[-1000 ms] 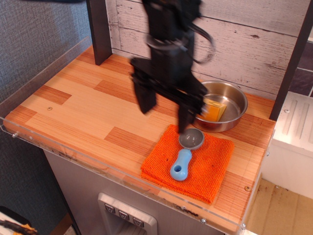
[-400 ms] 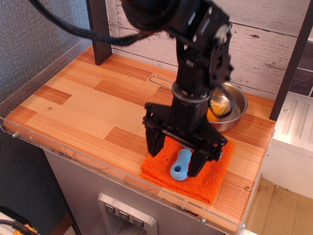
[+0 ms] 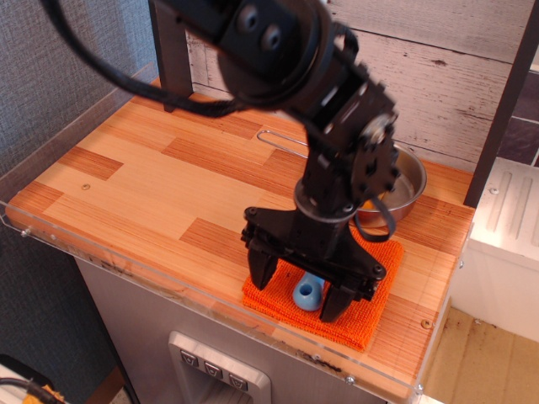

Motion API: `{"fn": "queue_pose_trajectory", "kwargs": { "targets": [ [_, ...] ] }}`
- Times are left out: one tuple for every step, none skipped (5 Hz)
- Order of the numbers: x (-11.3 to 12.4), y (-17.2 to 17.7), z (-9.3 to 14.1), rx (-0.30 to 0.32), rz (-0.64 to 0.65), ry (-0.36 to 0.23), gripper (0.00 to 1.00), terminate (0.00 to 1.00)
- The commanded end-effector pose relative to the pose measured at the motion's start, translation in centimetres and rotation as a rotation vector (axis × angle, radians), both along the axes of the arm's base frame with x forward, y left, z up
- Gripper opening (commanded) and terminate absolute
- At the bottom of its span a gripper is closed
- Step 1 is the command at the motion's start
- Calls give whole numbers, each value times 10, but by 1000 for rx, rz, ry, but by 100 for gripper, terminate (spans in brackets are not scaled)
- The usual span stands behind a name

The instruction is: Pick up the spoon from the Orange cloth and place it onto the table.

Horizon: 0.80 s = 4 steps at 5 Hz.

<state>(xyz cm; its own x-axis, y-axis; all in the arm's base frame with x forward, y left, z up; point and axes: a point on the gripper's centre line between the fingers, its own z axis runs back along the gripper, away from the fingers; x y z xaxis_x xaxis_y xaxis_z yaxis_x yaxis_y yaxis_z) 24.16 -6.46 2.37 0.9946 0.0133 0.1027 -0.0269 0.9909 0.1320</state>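
Note:
The orange cloth (image 3: 370, 313) lies near the table's front right edge. The spoon lies on it; only the end of its light blue handle (image 3: 306, 294) with the hole shows, the grey bowl is hidden under the arm. My black gripper (image 3: 296, 293) is low over the cloth, open, with one finger (image 3: 260, 275) left of the handle and the other finger (image 3: 335, 301) right of it. The fingers straddle the handle without closing on it. The wood-plank table (image 3: 143, 185) stretches to the left.
A steel pan (image 3: 404, 181) with a long wire handle (image 3: 278, 137) stands behind the cloth at the back right, partly hidden by the arm. A dark post (image 3: 171, 50) stands at the back left. A clear acrylic edge (image 3: 126, 257) runs along the table's front.
The gripper has come down, mostly straight, over the cloth; its open fingers now sit either side of the spoon handle, lower than 0.4 s ago. The spoon has not moved.

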Motion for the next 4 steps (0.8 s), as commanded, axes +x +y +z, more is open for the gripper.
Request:
{"fn": "queue_pose_trajectory", "kwargs": {
  "targets": [
    [11, 3, 6, -49, -8, -110, 100, 0],
    [14, 4, 12, -65, -21, -113, 0, 0],
    [16, 7, 23, -92, -16, -126, 0, 0],
    [18, 15, 50, -135, -13, -129, 0, 0]
  ]
}}
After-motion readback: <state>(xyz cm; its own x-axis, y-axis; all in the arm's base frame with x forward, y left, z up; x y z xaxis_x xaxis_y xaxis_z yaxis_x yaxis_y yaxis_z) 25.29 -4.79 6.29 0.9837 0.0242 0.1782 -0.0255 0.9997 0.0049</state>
